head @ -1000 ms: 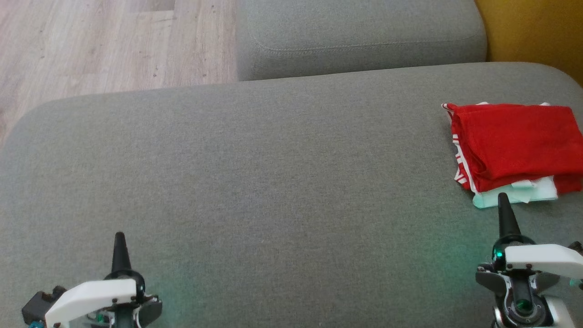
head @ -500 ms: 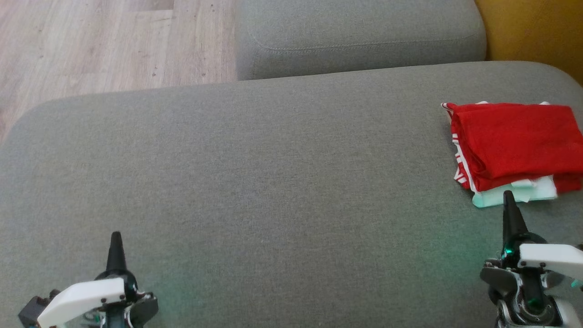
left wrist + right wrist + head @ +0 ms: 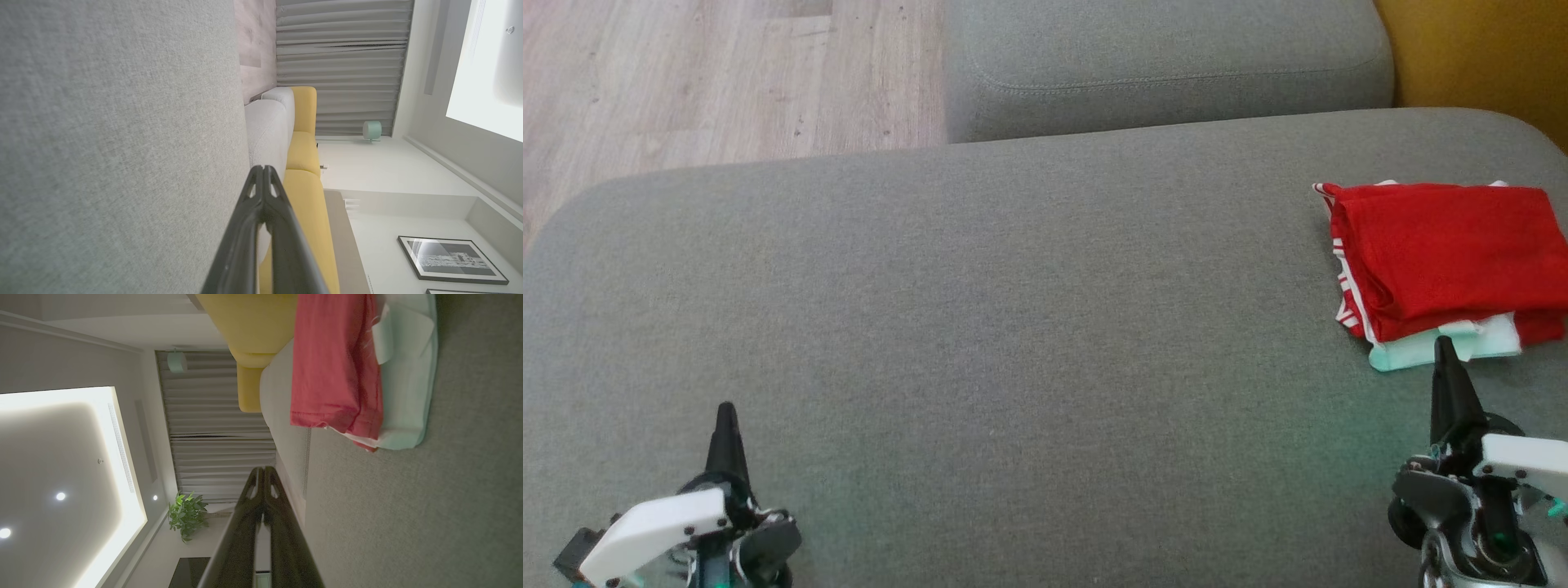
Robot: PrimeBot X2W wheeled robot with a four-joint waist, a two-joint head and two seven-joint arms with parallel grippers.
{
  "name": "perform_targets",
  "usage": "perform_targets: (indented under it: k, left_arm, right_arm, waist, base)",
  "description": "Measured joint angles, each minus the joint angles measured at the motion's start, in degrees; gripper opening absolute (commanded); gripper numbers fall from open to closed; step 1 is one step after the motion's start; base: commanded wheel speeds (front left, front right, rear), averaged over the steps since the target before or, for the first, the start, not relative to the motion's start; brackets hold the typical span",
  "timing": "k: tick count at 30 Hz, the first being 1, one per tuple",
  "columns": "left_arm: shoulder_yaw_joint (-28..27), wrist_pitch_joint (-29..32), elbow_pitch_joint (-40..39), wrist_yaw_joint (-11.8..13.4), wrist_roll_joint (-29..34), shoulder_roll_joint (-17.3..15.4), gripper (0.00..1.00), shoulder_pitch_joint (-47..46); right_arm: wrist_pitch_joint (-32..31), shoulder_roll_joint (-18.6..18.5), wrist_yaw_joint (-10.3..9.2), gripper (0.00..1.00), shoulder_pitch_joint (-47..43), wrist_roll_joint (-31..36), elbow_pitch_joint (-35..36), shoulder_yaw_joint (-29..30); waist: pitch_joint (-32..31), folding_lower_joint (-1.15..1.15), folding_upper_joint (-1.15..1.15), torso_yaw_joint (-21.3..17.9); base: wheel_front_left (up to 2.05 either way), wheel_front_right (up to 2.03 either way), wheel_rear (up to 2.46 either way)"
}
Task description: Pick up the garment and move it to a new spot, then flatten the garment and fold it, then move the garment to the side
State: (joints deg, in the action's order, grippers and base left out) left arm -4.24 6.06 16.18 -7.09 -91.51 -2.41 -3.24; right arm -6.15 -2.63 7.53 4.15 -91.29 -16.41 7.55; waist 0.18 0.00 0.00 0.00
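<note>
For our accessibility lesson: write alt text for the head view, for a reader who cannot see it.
A folded red garment lies atop a pale green cloth at the right of a grey cushion. The left gripper and right gripper, both shut and empty, point up from the bottom corners.

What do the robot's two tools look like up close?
The left tool and right tool each have two long, dark fingers tapering to a point, with small cut-outs near the tips. Behind them sits a white cover with dark screws, over black and silvery metal parts.
</note>
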Motion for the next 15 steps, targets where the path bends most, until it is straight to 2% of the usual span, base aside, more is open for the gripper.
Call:
perform_targets:
  k: [15]
  left_arm:
    - [-0.23, 0.01, -0.01, -0.01, -0.34, 0.00, 0.00, 0.00]
  right_arm:
    - [0.00, 0.00, 0.00, 0.00, 0.00, -0.47, 0.07, 0.11]
  waist:
    - [0.00, 0.00, 0.00, 0.00]
  base:
    - [0.00, 0.00, 0.00]
